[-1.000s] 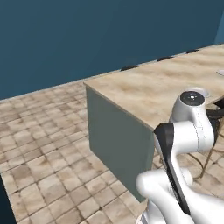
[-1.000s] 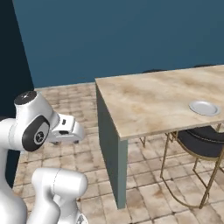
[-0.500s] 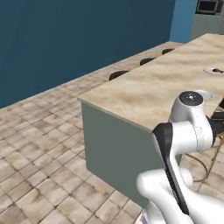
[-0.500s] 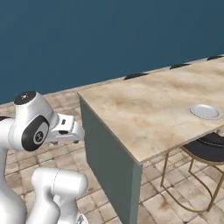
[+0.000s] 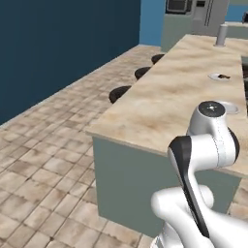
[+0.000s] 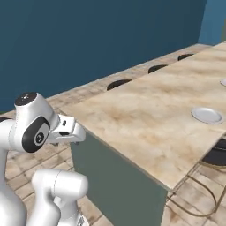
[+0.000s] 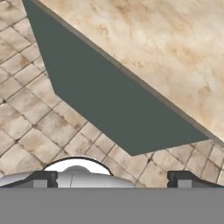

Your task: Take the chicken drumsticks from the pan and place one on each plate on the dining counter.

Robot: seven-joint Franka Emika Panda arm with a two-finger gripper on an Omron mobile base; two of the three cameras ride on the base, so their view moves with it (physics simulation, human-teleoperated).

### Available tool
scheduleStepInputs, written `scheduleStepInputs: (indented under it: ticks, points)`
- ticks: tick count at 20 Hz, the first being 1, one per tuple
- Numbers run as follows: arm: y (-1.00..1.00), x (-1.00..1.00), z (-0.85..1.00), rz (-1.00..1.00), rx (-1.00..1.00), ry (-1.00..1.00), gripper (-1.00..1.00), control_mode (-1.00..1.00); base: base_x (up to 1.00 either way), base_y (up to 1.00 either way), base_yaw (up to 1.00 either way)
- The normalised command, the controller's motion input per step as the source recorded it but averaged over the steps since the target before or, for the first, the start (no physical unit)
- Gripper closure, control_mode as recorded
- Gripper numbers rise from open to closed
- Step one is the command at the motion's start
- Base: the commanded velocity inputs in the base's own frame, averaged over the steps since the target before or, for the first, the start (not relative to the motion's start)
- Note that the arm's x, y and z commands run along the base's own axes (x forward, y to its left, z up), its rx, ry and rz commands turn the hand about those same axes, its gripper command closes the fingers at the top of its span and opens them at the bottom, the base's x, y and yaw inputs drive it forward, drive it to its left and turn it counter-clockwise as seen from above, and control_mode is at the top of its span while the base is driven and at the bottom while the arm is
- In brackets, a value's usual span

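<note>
With the gripper (image 7: 113, 177) wide open and empty at the frame's bottom, best drive along the dining counter (image 5: 164, 104) toward the upper-right plates (image 5: 219, 76), one already holding a drumstick (image 5: 223, 76).

The left base view looks from behind the arm down the length of the dining counter (image 5: 164, 101), its near grey-green end panel (image 5: 131, 179) close below. The right base view faces the same counter corner from the other side, sharing that end panel (image 6: 114, 185). The hand view looks steeply down, close over that corner and the tiled floor (image 7: 35, 127).
</note>
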Motion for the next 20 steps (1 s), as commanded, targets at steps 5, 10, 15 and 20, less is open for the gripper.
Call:
scheduleStepInputs:
  ticks: [5, 10, 15, 20]
  points:
    - [0.00, 0.00, 0.00, 0.00, 0.00, 0.00, -1.00, 1.00, 0.46, 1.00, -0.43]
    - [0.00, 0.00, 0.00, 0.00, 0.00, 0.00, -1.00, 1.00, 0.44, 1.00, -0.42]
    - [0.00, 0.00, 0.00, 0.00, 0.00, 0.00, -1.00, 1.00, 0.36, 1.00, -0.41]
    - [0.00, 0.00, 0.00, 0.00, 0.00, 0.00, -1.00, 1.00, 0.25, 1.00, -0.40]
